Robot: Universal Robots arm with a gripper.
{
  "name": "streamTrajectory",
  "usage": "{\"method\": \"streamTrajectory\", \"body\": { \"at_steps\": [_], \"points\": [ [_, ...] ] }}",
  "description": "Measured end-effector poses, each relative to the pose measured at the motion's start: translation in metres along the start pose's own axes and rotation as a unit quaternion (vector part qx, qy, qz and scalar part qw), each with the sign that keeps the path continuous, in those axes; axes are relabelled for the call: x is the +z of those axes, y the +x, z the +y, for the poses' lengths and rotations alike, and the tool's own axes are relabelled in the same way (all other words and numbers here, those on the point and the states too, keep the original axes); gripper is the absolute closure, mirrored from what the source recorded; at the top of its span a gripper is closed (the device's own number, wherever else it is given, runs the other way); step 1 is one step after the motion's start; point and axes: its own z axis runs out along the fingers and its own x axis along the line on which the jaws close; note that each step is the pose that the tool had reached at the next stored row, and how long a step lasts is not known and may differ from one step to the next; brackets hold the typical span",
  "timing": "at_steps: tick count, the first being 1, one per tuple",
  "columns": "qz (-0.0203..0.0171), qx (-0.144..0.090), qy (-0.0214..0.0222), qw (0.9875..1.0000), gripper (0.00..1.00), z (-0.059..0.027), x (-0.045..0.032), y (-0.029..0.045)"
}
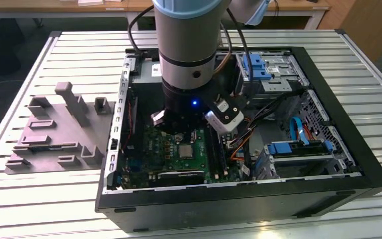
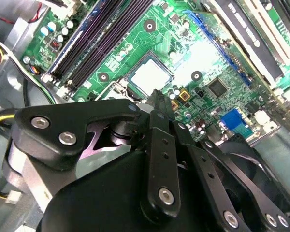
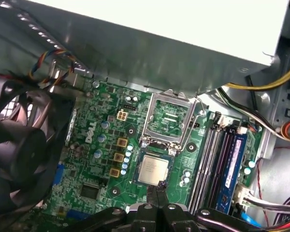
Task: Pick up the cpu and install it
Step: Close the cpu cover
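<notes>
Exterior view: saw the arm (image 1: 187, 50) reaching down into an open computer case (image 1: 244, 204) on the slatted bench (image 1: 78, 199), with a grey tray (image 1: 51, 134) beside the case on the exterior view's left. Made out the cpu (image 1: 186, 151) as a small pale square lying flat on the green motherboard (image 1: 177, 163), close under the arm's lower end.

Second wrist view: found the hand (image 2: 157, 96) with its fingers drawn together to a narrow tip, gripping nothing, poised over the motherboard (image 2: 208, 58) near the cpu (image 2: 147, 75). Noted the chip's bright silvery top, seated square in its socket near the dark memory slots (image 2: 94, 34).

First wrist view: noted the cpu (image 3: 153, 169) as a flat square with a silvery-grey metal top and a pale rim, lying level in the socket, the hinged metal frame (image 3: 170, 118) open just beside it. Saw the closed, empty hand (image 3: 159, 186) at one edge of the chip; could not tell whether touching. Spotted a black fan (image 3: 19, 145) at the side of the board.
</notes>
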Motion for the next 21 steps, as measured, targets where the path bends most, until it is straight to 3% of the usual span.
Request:
{"method": "streamTrajectory", "body": {
  "at_steps": [3,11,15,21],
  "points": [
    [0.0002,-0.014,-0.0001,0.9999,0.89,0.0,0.0,0.0],
    [0.0002,-0.017,-0.0002,0.9999,0.89,-0.0001,0.0001,0.0],
    [0.0004,-0.029,-0.0005,0.9996,0.89,-0.0005,0.0001,0.0001],
    [0.0014,-0.081,-0.0008,0.9967,0.89,-0.0005,0.0,0.0001]
  ]
}}
